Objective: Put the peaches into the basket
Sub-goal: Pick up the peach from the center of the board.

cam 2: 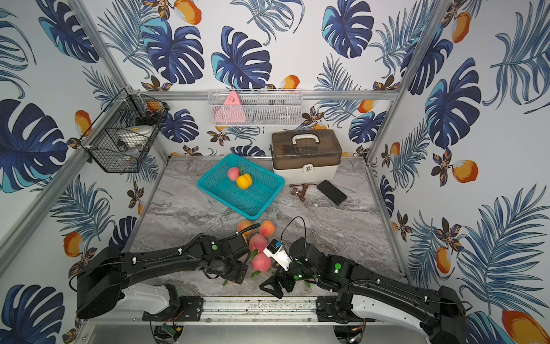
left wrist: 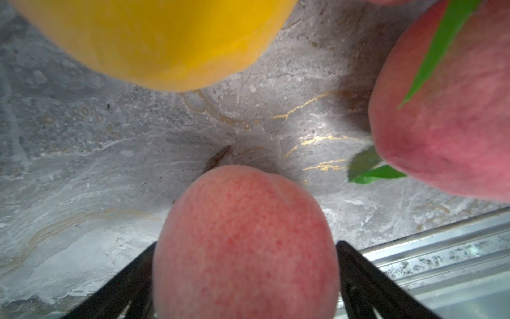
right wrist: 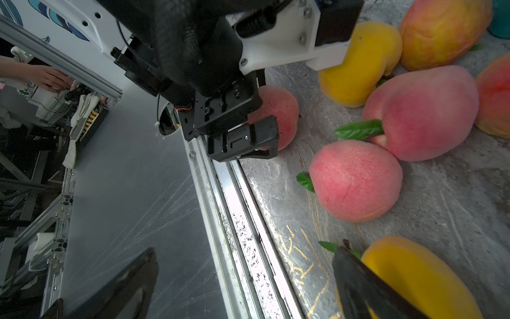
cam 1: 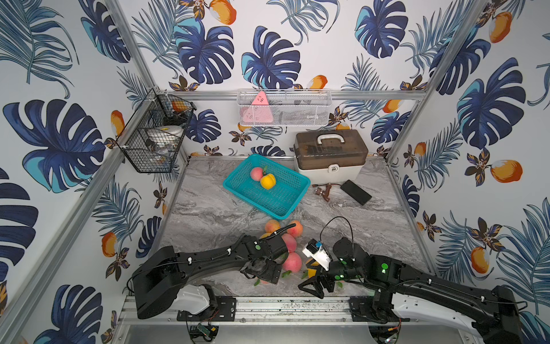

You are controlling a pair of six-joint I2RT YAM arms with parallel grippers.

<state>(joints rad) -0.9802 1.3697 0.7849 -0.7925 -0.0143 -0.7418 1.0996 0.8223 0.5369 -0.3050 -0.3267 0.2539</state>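
Two peaches (cam 1: pixel 256 173) lie in the basket (cam 1: pixel 268 200); seven that I count wait outside it.
The teal basket sits toward the back of the marble table (cam 1: pixel 208 214), holding one pink and one yellow fruit that touch. The loose cluster (cam 1: pixel 292 262) lies near the front rail, reaching back almost to the basket, so the job looks barely begun. In both top views the left arm hides its target. The left wrist view shows the left gripper (left wrist: pixel 245 244) with jaws wide, flanking a front pink peach (left wrist: pixel 245 221) that rests on the table, though I cannot tell whether the fingers press yet. The right gripper (right wrist: pixel 244 251) stands wide and empty, and only its wrist view plainly shows the near yellow peach (right wrist: pixel 419 276) just beside one finger.
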